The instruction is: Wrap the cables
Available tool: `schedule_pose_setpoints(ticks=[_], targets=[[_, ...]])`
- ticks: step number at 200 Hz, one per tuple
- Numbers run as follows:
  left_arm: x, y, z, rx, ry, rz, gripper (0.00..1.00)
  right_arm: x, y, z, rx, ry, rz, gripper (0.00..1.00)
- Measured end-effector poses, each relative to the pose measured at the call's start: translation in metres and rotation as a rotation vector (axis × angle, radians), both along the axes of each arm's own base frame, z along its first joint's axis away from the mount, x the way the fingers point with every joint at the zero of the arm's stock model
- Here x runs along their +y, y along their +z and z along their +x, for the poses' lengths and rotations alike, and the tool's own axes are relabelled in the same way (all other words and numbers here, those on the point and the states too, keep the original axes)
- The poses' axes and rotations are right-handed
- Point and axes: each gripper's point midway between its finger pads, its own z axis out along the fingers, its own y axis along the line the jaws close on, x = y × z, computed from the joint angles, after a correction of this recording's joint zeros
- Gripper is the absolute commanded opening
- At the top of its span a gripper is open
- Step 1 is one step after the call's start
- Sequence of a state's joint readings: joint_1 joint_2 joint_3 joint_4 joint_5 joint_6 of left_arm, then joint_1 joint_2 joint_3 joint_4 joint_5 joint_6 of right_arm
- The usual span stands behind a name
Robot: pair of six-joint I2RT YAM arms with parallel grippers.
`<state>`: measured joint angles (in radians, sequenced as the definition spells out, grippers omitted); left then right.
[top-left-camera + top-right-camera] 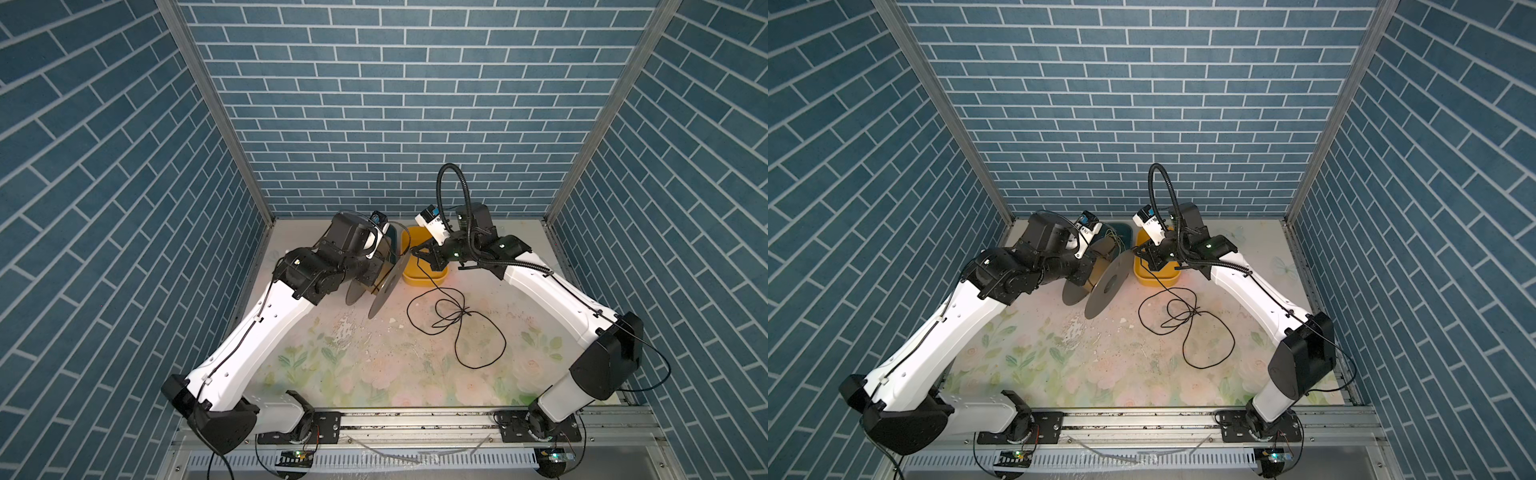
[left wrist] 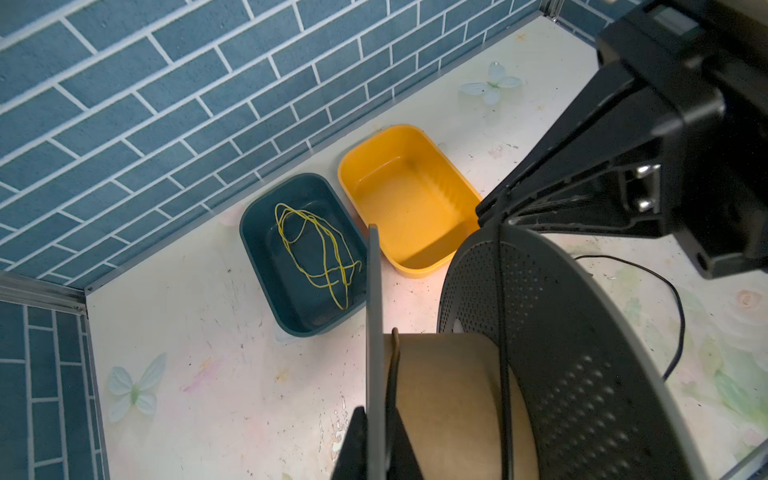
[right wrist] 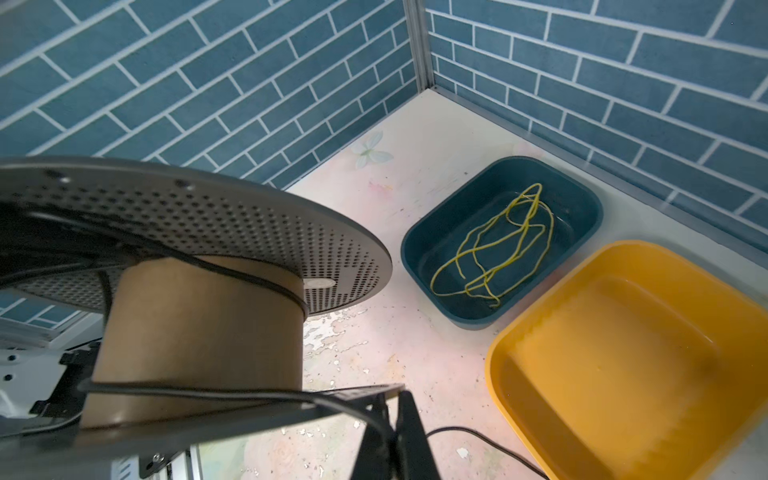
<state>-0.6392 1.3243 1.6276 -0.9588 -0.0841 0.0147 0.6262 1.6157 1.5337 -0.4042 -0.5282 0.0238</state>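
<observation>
Now your left hand (image 2: 376,419) clenches one spool (image 2: 449,395), your right hand (image 3: 392,409) pinches one cord (image 1: 459,312); one blue bin (image 2: 262,257), one yellow bin (image 2: 407,195).

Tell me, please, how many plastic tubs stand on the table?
2. The yellow tub stands by the back wall; the dark teal tub stands beside it, holding a yellow-green wire. The spool may hide others.
</observation>
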Motion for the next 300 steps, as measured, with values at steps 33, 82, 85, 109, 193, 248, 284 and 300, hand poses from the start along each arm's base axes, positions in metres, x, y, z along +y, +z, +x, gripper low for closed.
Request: schedule_pose_setpoints(ticks=[33,82,85,109,193,248,284,300], targets=[[0.005,0.008,-0.015,0.043,-0.023,-0.001,0.0,-0.013,-0.019,0.019,0.02,-0.063,0.017,0.39],[0.009,0.02,-0.026,0.066,-0.04,-0.01,0.0,-0.03,-0.049,0.02,0.049,-0.123,-0.004,0.61],[0.009,0.021,-0.026,0.068,-0.042,-0.013,0.0,-0.031,-0.047,0.019,0.043,-0.121,-0.001,0.66],[0.01,0.025,-0.025,0.081,-0.046,-0.032,0.0,-0.037,-0.029,0.01,-0.014,-0.123,0.035,0.99],[0.01,0.044,-0.026,0.14,-0.075,-0.124,0.0,-0.066,-0.019,-0.019,-0.131,-0.165,0.059,0.93],[0.014,0.065,-0.026,0.127,-0.079,-0.177,0.0,-0.084,-0.029,-0.033,-0.149,-0.221,0.074,0.91],[0.019,0.07,-0.025,0.139,-0.07,-0.211,0.0,-0.088,-0.048,-0.037,-0.138,-0.225,0.062,0.9],[0.017,0.07,-0.025,0.148,-0.074,-0.221,0.0,-0.089,-0.061,-0.039,-0.12,-0.224,0.045,0.89]])
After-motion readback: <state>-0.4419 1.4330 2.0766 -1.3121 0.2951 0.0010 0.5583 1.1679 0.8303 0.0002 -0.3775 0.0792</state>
